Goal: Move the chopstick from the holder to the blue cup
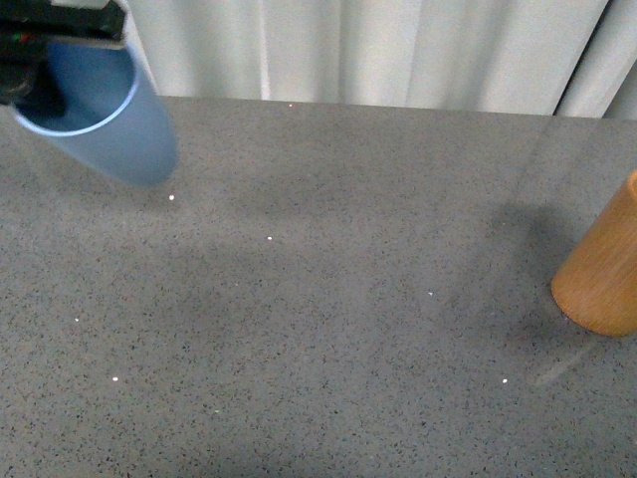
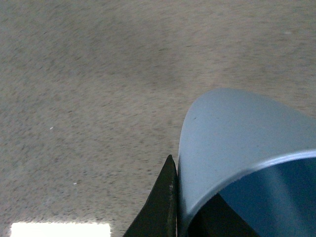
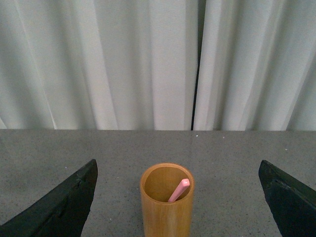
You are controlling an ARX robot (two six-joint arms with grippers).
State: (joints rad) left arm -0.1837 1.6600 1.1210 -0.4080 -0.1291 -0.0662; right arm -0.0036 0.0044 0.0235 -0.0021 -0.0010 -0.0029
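We are pinching the blue cup (image 1: 109, 110) by its wall in our left gripper (image 2: 183, 212), tilting it over the tabletop's (image 1: 318, 299) far left corner. The chopstick (image 3: 178, 190) is sitting in the holder (image 3: 167, 217) at the right edge. Our right gripper (image 3: 177, 164) is facing it, spread wide, so we judge the transfer itself not yet begun.

Lab-like setup, white curtain (image 3: 123, 64), speckled tabletop (image 1: 318, 329)

Blue cup (image 1: 109, 119), upper left of front view: smooth, matt, plastic-looking.
Holder (image 1: 602, 269), right edge: orange-brown wood grain, satin.
Chopstick (image 3: 178, 190): smooth, pale pink, matt.
Bench (image 1: 328, 299): grey speckled stone-look, glinting flecks.
Curtain (image 3: 123, 64), top: pleated white cloth.
Fingers (image 3: 59, 207): matt black.
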